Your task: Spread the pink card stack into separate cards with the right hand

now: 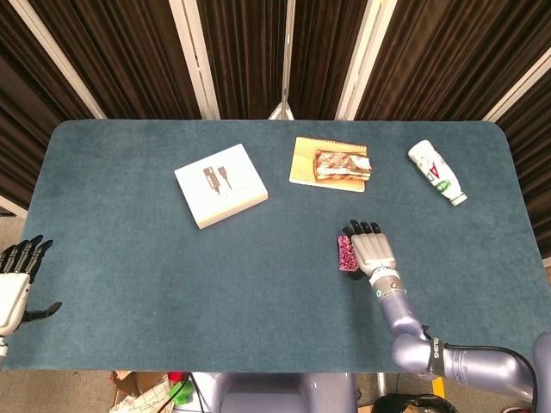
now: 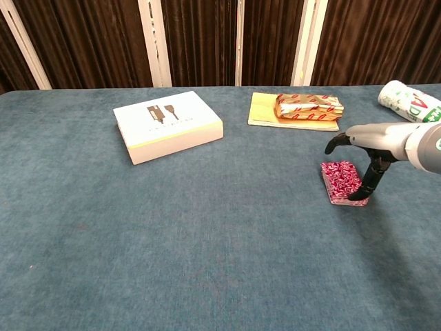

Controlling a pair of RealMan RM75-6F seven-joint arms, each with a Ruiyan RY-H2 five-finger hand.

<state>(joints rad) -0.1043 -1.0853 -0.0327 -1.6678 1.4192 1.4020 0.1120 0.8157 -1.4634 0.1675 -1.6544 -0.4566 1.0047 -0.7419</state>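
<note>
The pink patterned card stack [image 1: 345,253] [image 2: 340,181] lies as one neat pile on the blue table, right of centre. My right hand [image 1: 370,249] [image 2: 377,140] hovers flat over the stack's right side with its fingers stretched out and apart. In the chest view its thumb reaches down and touches the stack's near right edge. It holds nothing. My left hand [image 1: 15,285] hangs off the table's near left corner, fingers spread and empty; the chest view does not show it.
A white box [image 1: 220,184] [image 2: 168,125] lies left of centre. A yellow notepad [image 1: 303,163] [image 2: 262,109] with a foil-wrapped snack [image 1: 343,163] [image 2: 309,106] on it sits behind the stack. A white bottle [image 1: 436,172] [image 2: 409,103] lies at the far right.
</note>
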